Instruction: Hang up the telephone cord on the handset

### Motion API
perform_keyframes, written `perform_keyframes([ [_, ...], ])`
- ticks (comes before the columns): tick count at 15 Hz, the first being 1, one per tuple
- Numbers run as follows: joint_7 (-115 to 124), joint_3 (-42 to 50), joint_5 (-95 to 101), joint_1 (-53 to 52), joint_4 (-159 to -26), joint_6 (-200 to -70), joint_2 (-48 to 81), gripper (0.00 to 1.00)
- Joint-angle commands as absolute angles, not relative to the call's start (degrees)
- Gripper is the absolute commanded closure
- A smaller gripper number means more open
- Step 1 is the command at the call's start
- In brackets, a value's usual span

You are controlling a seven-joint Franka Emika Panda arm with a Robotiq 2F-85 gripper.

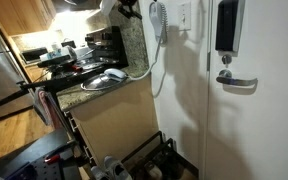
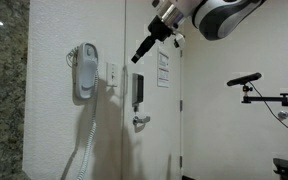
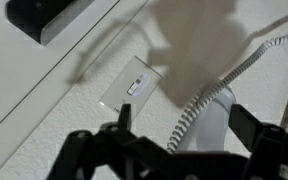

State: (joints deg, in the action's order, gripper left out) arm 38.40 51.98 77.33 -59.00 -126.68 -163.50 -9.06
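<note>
Gripper (image 2: pixel 137 57) is spread wide, holding nothing, off the wall. Handset (image 2: pixel 85 73) sits in its cradle below and to one side of my fingers; cord (image 2: pixel 87 140) droops under it, well apart from me. In the wrist view the cord (image 3: pixel 209 95) runs between the fingers. Risk: coils are springy, a shallow pinch slips. Approaching too steep, I clip the switch plate (image 3: pixel 134 87) or knock the handset off.

granite countertop (image 1: pixel 119 88) in an exterior view, metal lid (image 1: pixel 106 80), dark pans (image 1: pixel 64 62) on it
</note>
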Motion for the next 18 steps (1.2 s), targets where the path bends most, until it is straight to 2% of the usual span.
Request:
perform_keyframes([
  [1, 38.8, 51.8, 78.0, -59.0, -127.2, -163.4, -10.3, 0.0],
  [18, 38.6, 52.1, 77.5, -59.1, -127.2, -163.4, -9.2, 0.0],
])
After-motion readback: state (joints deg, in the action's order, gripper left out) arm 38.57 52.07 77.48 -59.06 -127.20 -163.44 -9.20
